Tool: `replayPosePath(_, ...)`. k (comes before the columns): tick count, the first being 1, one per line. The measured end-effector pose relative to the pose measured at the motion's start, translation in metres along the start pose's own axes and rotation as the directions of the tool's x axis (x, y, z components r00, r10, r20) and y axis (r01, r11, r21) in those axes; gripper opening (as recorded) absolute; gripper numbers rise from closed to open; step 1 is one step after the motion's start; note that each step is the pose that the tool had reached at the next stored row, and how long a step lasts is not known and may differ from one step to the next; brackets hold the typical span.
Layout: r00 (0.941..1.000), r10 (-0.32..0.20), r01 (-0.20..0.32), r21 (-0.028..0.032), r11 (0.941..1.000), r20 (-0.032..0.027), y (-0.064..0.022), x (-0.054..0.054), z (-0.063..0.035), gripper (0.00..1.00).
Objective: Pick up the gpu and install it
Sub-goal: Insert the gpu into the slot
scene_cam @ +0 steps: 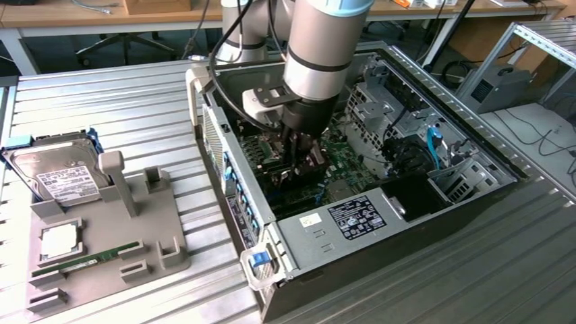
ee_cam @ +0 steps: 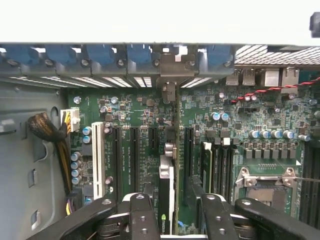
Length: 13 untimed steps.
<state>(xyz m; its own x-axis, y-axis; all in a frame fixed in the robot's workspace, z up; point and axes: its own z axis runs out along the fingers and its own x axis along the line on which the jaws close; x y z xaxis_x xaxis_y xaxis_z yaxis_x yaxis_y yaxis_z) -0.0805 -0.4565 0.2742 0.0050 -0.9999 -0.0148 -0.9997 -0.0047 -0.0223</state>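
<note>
The arm is reaching down into the open case [scene_cam: 504,182] at the centre of the exterior view. In the wrist view the gpu [ee_cam: 167,192] is standing edge-on in a motherboard [ee_cam: 135,112] slot, its bracket [ee_cam: 172,75] meeting the rear slot row at top centre, presumably so the card lines up. The gripper [ee_cam: 172,212] is straddling it at bottom centre, fingers [ee_cam: 142,215] apart and seemingly clear of the card. On the tabletop [scene_cam: 135,101], lower left, a holder [scene_cam: 108,236] is carrying a hard drive [scene_cam: 54,172] and memory stick [scene_cam: 85,261].
</note>
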Motion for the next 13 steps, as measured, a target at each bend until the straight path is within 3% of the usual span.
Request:
replayPosePath(5,1.0000,0.000,0.000,0.0001,1.0000,0.0001,0.0000,0.0000,-0.0009,0.40)
replayPosePath(13,1.0000,0.000,0.000,0.0000,1.0000,-0.0001,0.0002,0.0001,0.0061,0.40)
